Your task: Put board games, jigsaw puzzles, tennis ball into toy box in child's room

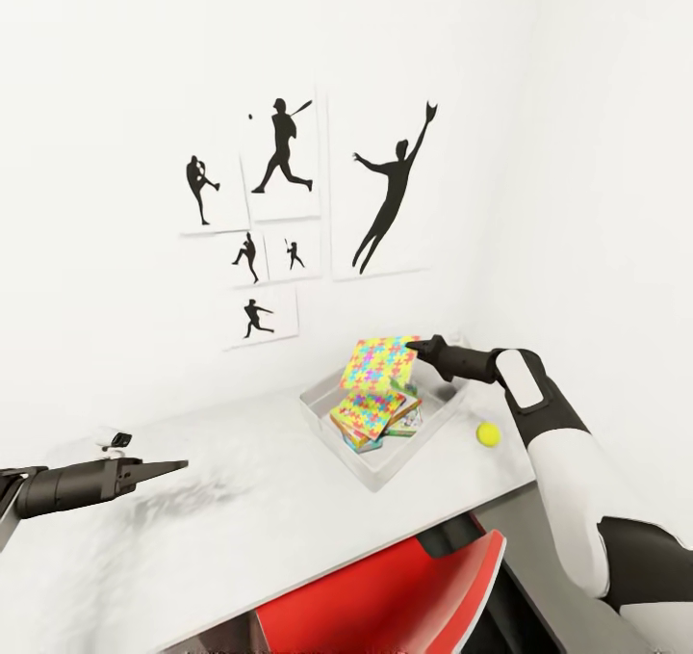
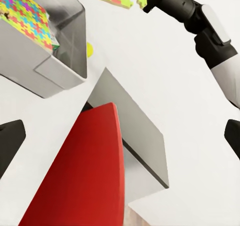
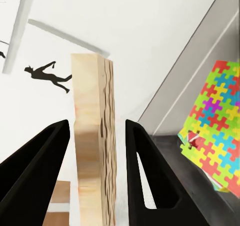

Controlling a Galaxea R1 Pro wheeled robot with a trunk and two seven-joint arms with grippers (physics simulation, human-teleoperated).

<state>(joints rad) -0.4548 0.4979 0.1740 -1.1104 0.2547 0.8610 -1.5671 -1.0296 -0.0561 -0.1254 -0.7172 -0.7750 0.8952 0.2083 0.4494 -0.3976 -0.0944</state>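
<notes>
Right claw (image 1: 416, 346) is where my attention sits: it holds the second jigsaw puzzle (image 1: 382, 363) by its edge, the sheet standing nearly upright over the toy box (image 1: 327, 413), its lower edge still above the things already inside. In the right wrist view I see the sheet edge-on as a pale, wood-grained slab (image 3: 94, 141) between the two dark fingers (image 3: 35, 176), which sit just beside its faces; I judge them clenched on it, since it stands there unsupported otherwise. Below it, in the bin, the other jigsaw puzzle (image 1: 367, 414) lies tilted on top of the board games (image 1: 404, 421), whose printed edges peek out at the side nearer the ball. What the coming move turns on, as I read it, is that the held sheet is on end while the bin's opening lies flat beneath it: its long face needs to tip down toward the stack before I let go, or it may lean on the wall and stay propped. The tennis ball (image 1: 488, 432) rests on the white table (image 1: 241, 519) just beside the bin, on the right arm's side, so that arm is the nearer one for it. Left claw (image 1: 178, 464) hovers well apart over bare table, fingers spread and empty in its own wrist view (image 2: 12, 146), above the red chair (image 2: 85, 176).
</notes>
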